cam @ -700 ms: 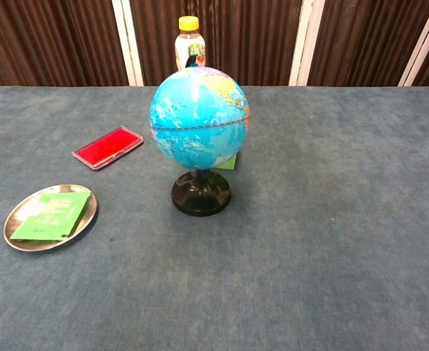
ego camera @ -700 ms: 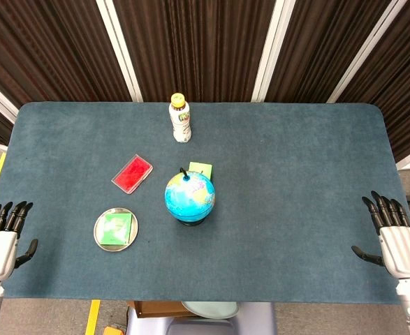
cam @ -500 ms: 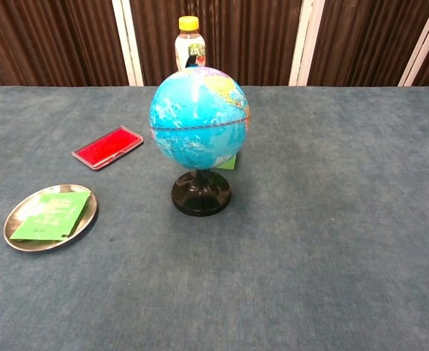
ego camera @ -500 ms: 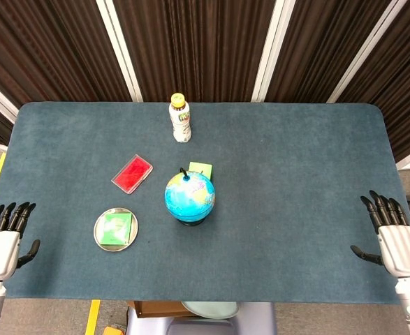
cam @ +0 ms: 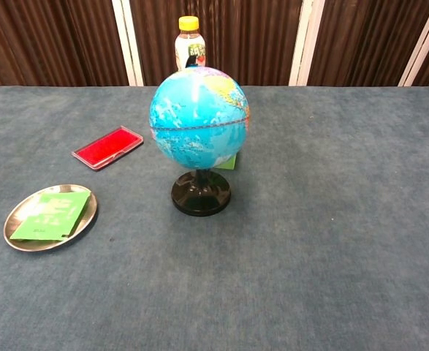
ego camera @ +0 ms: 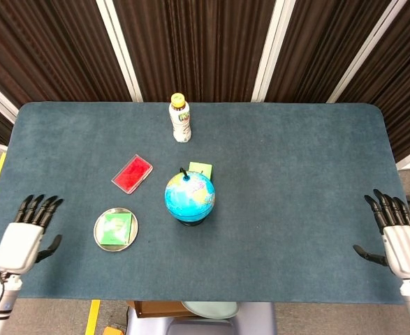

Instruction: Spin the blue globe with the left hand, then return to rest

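The left hand (ego camera: 24, 237) is hovering at the near left edge of the blue-grey carpeted table (ego camera: 295, 174), fingers spread and holding nothing; the right hand (ego camera: 399, 241) is sitting at the near right edge, likewise splayed and empty. Neither is appearing in the chest view. Judging by how things are lying, the task is looking barely begun: the left hand is well apart from the globe, no contact is being made, and the whole reach, the spin and the return to rest are all remaining.

Going outward from the left hand, the nearest thing is a round shiny metal dish (ego camera: 100, 241) holding a flat green packet (ego camera: 115, 229), just off to the hand's right. Further out and a little more to the right, a flat red rectangular case with a clear rim (ego camera: 132, 173) is lying tilted on the cloth. The blue plastic globe on a black round pedestal (ego camera: 189, 196) is standing upright near the table's middle, well to the right of the left hand and beyond the dish; its smooth glossy sphere is looking easy to brush round with fingertips. A light green square pad (ego camera: 200, 168) is peeking out just behind it. Farthest off, an upright white bottle with a yellow cap (ego camera: 180, 118) is standing near the far edge
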Available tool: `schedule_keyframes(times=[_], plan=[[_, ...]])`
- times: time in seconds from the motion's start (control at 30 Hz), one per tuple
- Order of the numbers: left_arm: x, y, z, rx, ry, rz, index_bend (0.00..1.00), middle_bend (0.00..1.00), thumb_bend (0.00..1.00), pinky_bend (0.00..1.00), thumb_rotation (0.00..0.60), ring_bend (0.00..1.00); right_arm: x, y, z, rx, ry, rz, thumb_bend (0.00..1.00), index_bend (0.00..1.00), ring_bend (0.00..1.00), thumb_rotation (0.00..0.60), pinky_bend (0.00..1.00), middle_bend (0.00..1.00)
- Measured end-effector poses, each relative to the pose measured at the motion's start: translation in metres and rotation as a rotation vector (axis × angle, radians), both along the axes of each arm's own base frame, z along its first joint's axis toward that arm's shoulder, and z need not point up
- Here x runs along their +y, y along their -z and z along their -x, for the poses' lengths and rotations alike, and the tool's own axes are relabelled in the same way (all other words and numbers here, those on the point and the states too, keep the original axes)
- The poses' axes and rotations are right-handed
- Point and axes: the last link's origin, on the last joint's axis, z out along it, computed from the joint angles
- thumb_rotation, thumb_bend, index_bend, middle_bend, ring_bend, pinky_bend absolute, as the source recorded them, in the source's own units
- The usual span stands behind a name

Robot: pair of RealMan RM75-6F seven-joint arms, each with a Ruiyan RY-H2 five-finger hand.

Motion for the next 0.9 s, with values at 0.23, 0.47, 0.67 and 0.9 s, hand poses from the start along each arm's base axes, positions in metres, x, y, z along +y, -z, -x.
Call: schedule_keyframes(times=[0.23,0.47,0.67,0.9], plan=[[0.014,0.009,-0.03,-0.053,0.107,0.072,0.08,0.08,0.38,0.02,0.6,0.04,0.0,-0.006,-0.007,-0.006,-0.032,0.014,0.05,0.0,0.0,0.6,0.0,0.0],[0.06,0.05,-0.122,-0.108,0.363,0.252,0.04,0.02,0.36,0.02,0.6,0.0,0.001,-0.017,-0.016,-0.01,-0.063,0.024,0.05,0.0,0.0,0.6,0.0,0.0],[0.077,0.077,-0.173,-0.149,0.432,0.319,0.02,0.01,0.35,0.02,0.6,0.0,0.004,-0.018,-0.016,-0.01,-0.049,0.027,0.05,0.0,0.0,0.6,0.0,0.0],[0.092,0.098,-0.212,-0.157,0.447,0.36,0.01,0.0,0.34,0.02,0.6,0.0,0.005,-0.016,-0.016,-0.018,-0.048,0.017,0.05,0.0,0.0,0.6,0.0,0.0]])
